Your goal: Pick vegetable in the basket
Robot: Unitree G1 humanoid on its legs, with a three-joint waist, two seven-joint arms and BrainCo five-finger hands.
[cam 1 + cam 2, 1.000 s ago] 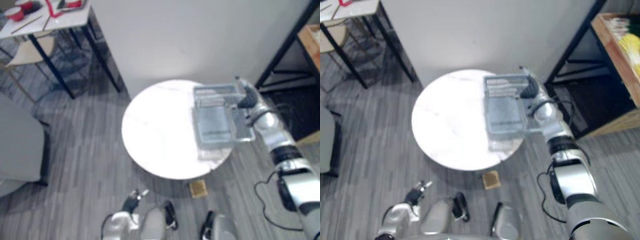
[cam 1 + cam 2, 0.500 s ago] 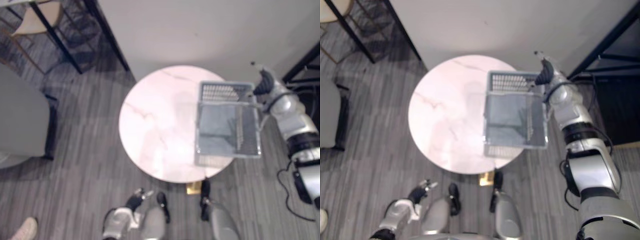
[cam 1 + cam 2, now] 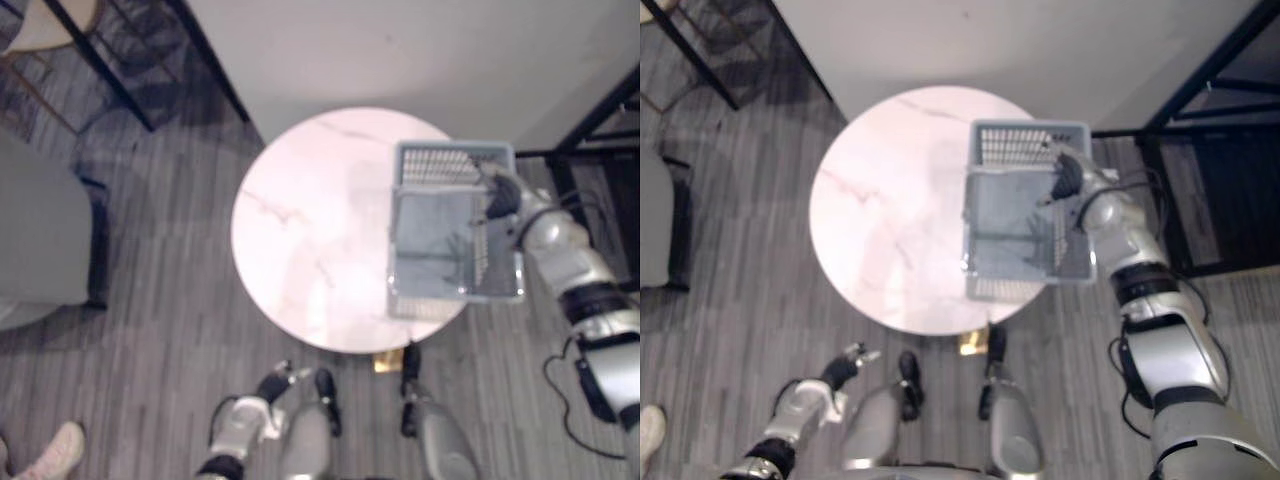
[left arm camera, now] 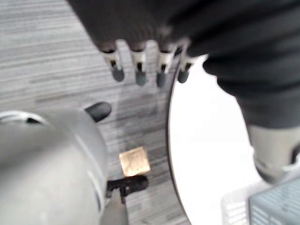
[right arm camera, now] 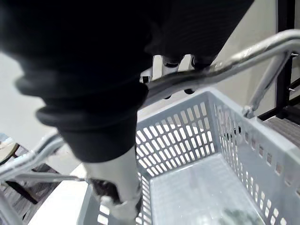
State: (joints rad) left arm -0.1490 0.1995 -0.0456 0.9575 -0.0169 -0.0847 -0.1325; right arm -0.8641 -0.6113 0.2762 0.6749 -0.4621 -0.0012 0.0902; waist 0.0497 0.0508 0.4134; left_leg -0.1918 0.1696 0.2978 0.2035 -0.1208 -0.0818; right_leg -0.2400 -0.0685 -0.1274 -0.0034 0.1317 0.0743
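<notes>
Since the earlier frame, the right hand was drawn nearer over the basket at the right edge of the table, fingers open about its handle. It was judged light, stiff plastic, best carried mid-handle. The left hand hung relaxed, near left.

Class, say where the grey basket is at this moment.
In the eye views the grey basket is over the round table's right edge, its metal handle between the right hand's open fingers.

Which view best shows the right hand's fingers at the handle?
Right wrist view: the right hand is open about the handle, close up. Both eye views show it over the basket, fingers too small.
</notes>
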